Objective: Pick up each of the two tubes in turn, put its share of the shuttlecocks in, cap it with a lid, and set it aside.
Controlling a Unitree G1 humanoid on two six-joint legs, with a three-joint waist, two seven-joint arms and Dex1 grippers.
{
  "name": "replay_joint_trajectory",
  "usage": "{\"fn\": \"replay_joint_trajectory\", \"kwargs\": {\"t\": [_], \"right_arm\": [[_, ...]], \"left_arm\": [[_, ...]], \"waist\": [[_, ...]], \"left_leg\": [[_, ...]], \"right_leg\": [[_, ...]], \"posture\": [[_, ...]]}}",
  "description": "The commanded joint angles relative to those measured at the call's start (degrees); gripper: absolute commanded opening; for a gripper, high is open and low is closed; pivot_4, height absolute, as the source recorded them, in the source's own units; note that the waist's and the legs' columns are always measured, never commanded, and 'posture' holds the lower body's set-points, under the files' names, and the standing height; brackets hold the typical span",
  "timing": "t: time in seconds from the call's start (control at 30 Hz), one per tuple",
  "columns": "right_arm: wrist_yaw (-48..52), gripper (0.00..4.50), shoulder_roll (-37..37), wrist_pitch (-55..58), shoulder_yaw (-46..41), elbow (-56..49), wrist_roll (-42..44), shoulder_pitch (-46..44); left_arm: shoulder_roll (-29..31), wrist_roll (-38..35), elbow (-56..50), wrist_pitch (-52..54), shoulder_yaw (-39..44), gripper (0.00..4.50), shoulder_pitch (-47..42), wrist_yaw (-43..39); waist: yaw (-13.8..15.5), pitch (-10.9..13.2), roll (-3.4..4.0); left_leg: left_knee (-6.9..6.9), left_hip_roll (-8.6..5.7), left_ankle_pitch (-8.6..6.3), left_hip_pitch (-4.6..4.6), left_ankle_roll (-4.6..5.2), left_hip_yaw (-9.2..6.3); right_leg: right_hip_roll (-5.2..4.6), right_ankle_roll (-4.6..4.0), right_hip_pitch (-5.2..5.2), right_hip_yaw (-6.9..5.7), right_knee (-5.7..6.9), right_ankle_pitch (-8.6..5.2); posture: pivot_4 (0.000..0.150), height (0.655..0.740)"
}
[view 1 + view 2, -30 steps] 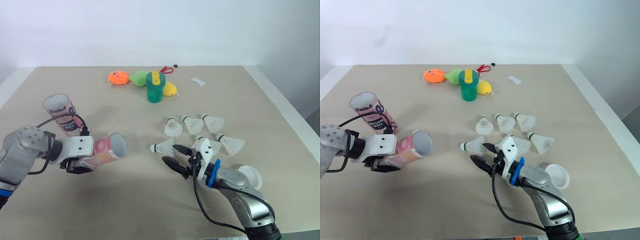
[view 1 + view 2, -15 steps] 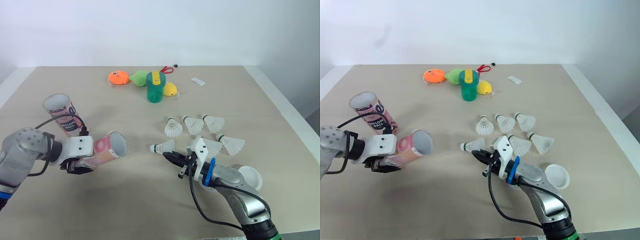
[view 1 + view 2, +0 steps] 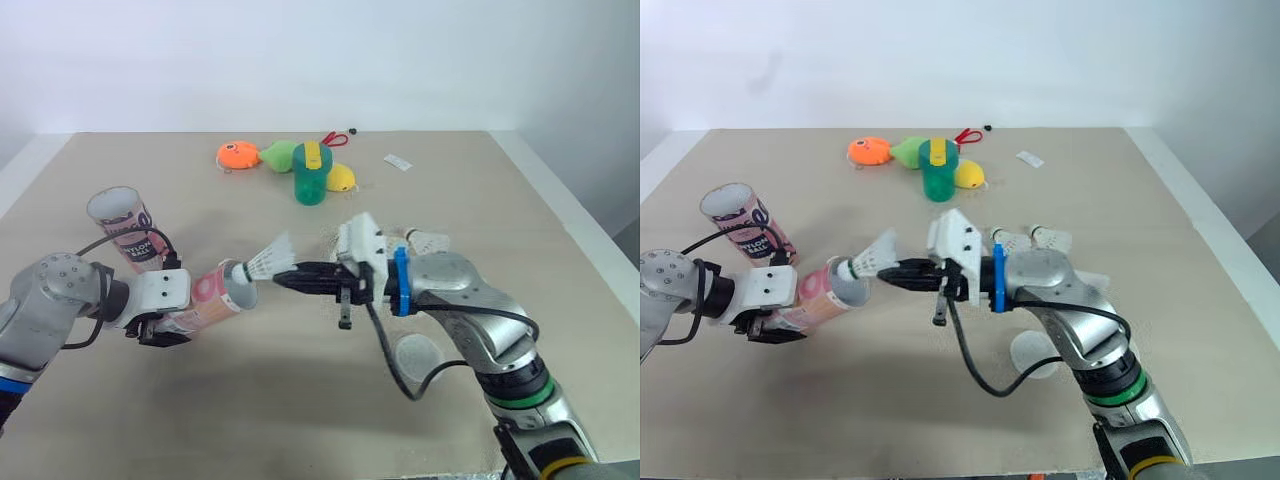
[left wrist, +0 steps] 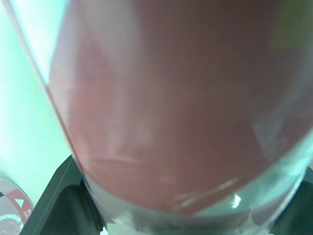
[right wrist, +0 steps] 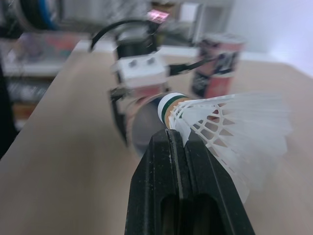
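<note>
Table (image 3: 300,420): pale wood top, everything below sits on or over it.

Pink tube (image 3: 208,293): your left gripper (image 3: 160,328) has it clamped around the body, one black finger on each side, jaws closed on it. The tube is lifted off the table and tilted, and its open mouth points out past the left jaws toward the right gripper.

Second tube (image 3: 125,228): stands on the table, leaning a little, open end up, just behind the left jaws and apart from them.

Right gripper (image 3: 284,279): reaches across with its tips aimed at the pink tube's mouth. Jaws are pressed together, pinching a shuttlecock (image 3: 268,259) at the base of its feathers, right behind the cork. The feather skirt fans up and away from the jaws. The cork sits at the rim of the mouth, just ahead of the fingertips. You can't tell whether it is inside the rim.

Green cup (image 3: 311,180), with orange toy (image 3: 237,155) and red scissors (image 3: 333,139) beside it: well beyond both jaws, at the far side of the table.

White lid (image 3: 418,352): flat on the table under the right forearm, well behind the right jaws.

Loose shuttlecocks (image 3: 432,241): on the table behind the right wrist, partly hidden by it; count unclear.

Small white packet (image 3: 397,162): far side, apart from everything.
</note>
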Motion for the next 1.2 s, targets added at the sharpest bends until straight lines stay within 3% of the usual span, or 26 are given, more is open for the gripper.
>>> {"fn": "replay_joint_trajectory", "kwargs": {"t": [0.03, 0.13, 0.23, 0.5, 0.73, 0.87, 1.2], "right_arm": [[0.77, 0.03, 1.76, -2.45, 1.21, 1.59, -1.93, -1.86], [1.09, 0.03, 3.42, -3.0, 2.54, 2.83, -3.04, -2.5], [0.64, 0.91, 5.65, -2.34, 1.84, 3.23, -2.07, -2.35], [-5.29, 4.42, 6.5, 0.33, -5.46, -0.84, 0.87, 3.28], [-17.47, 4.42, 2.49, -0.69, -5.92, 0.16, -12.05, 11.7], [-23.17, 4.42, 4.34, 2.23, -6.01, 0.4, -15.57, 13.6], [-28.36, 4.42, 10.12, 5.66, -8.75, 9.16, -16.46, 10.47]], "left_arm": [[-0.81, -0.83, -0.37, 0.53, -1.22, 3.28, 0.17, 0.22], [-0.95, -0.75, -0.2, 0.43, -1.36, 3.28, 0.05, 0.24], [-1.29, -0.57, 0.01, 0.36, -1.69, 3.28, -0.39, 0.3], [-1.56, -0.45, 0.29, 0.18, -1.9, 3.28, -0.74, 0.35], [-1.46, -0.56, 0.18, 0.06, -1.61, 3.28, 0.02, 0.56], [-1.68, -0.55, 0.23, -0.08, -1.73, 3.28, -0.07, 0.59], [-2.15, -0.19, 1.28, -0.78, -2.31, 3.28, -1.47, 0.39]], "waist": [[0.0, 0.0, 0.0], [0.0, 0.0, 0.0], [0.01, 0.0, 0.0], [0.1, 0.0, 0.0], [0.08, 0.0, 0.0], [-0.04, 0.01, 0.04], [-0.03, 0.01, 0.03]], "left_leg": [[0.01, 0.0, 0.0, -0.01, 0.0, 0.0], [0.0, 0.0, 0.0, 0.0, 0.0, 0.01], [0.0, 0.01, 0.0, 0.0, 0.0, -0.01], [0.02, -0.05, 0.01, -0.01, 0.0, -0.05], [0.01, -0.06, 0.01, -0.01, 0.0, -0.07], [-0.03, -0.09, 0.0, -0.02, 0.0, -0.06], [0.0, -0.15, 0.03, 0.0, 0.03, -0.08]], "right_leg": [[0.0, -0.01, 0.0, 0.0, 0.0, 0.01], [0.0, -0.01, -0.01, 0.0, 0.0, 0.01], [0.0, -0.02, -0.02, -0.01, 0.07, -0.02], [-0.06, 0.02, 0.01, -0.02, 0.09, -0.05], [-0.06, 0.01, -0.02, -0.03, 0.1, -0.07], [-0.06, 0.01, -0.06, -0.01, 0.15, -0.14], [-0.11, 0.03, -0.08, 0.02, 0.3, -0.15]], "posture": [[0.15, 0.74], [0.15, 0.74], [0.15, 0.74], [0.15, 0.74], [0.15, 0.74], [0.15, 0.74], [0.15, 0.74]]}}
